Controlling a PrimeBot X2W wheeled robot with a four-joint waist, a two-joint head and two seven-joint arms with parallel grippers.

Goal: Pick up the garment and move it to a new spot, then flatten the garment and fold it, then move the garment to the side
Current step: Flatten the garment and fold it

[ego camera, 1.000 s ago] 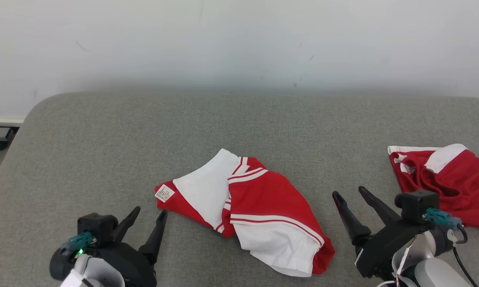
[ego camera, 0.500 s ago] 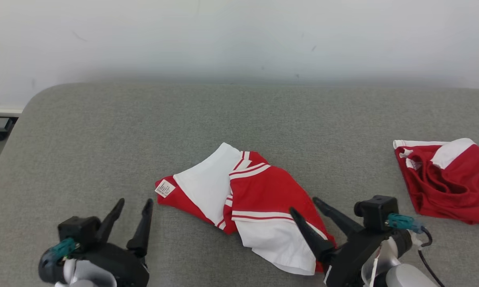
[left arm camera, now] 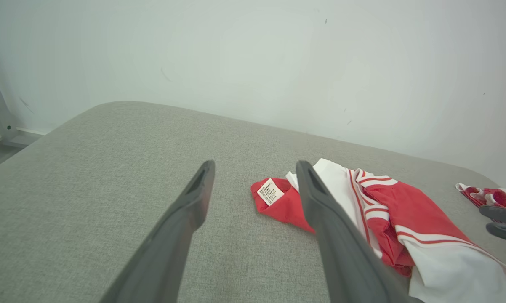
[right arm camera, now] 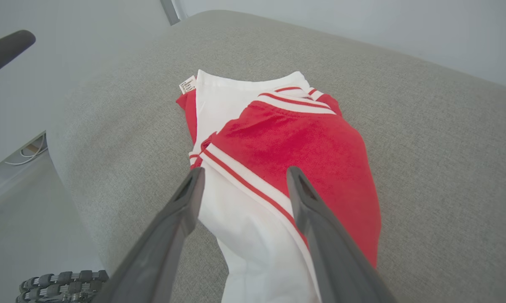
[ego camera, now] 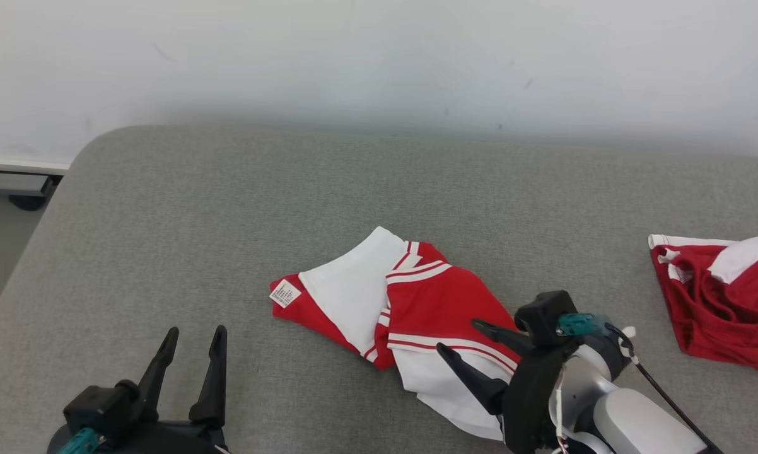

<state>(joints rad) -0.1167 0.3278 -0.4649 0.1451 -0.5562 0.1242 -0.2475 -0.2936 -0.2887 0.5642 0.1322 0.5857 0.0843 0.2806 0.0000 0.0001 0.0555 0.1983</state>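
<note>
Grey fabric worktop [ego camera: 196, 208], far-left corner rounded. Crumpled red-white cloth [ego camera: 732, 315] on worktop's right end. Scuffed white wall [ego camera: 379, 57] behind worktop. Grey floor [ego camera: 0, 252] left of worktop; white cables [right arm camera: 27, 153] on it.

Head camera looks down from above the grey worktop [ego camera: 227, 208], both wrist cameras sit low and near, all three share the red-and-white garment [ego camera: 442, 302]
</note>
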